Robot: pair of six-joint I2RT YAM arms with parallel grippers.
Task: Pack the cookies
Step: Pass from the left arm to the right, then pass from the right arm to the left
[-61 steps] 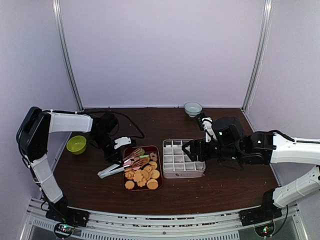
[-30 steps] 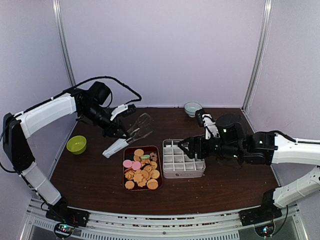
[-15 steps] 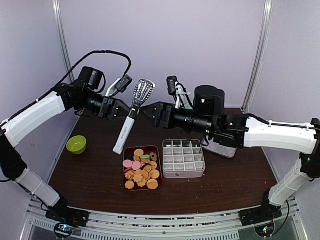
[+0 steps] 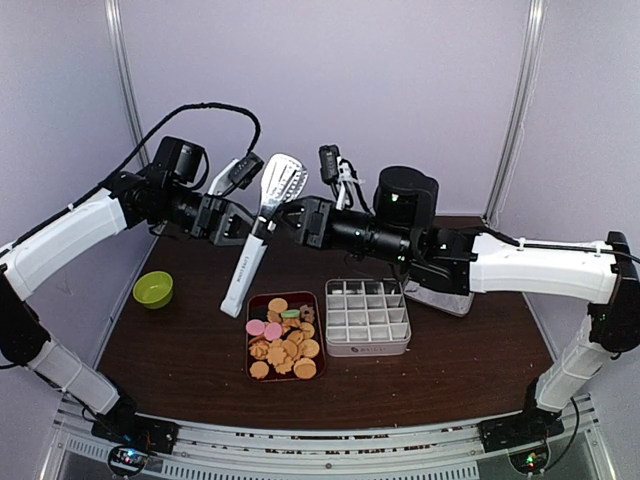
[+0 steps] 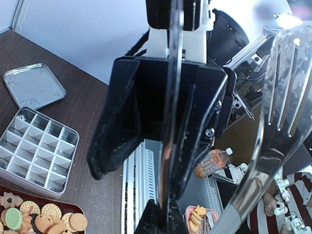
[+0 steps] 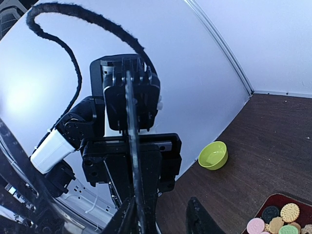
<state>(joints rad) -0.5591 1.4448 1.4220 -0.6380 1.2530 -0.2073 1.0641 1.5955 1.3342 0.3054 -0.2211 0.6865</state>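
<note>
The cookies (image 4: 283, 337) lie in a dark red tray (image 4: 250, 345) at the table's front; they also show in the left wrist view (image 5: 44, 219) and the right wrist view (image 6: 282, 218). My left gripper (image 4: 250, 222) is raised high and shut on metal tongs (image 4: 268, 205), head up, handle hanging down. In the left wrist view my left gripper (image 5: 163, 217) pinches one tong blade (image 5: 171, 97) edge-on. My right gripper (image 4: 292, 218) faces it, open, its fingers (image 5: 114, 126) on either side of that blade. In the right wrist view my right gripper (image 6: 163, 219) has the blade (image 6: 134, 170) beside its left finger.
A white grid box (image 4: 367, 315) stands right of the tray, its metal lid (image 4: 440, 297) further right. A green bowl (image 4: 153, 289) sits at the left. The booth's back wall is behind the raised arms.
My left gripper lifted the tongs from the tray up into the air. My right arm swung up from the grid box and moved left until its open fingers straddle a tong blade.
</note>
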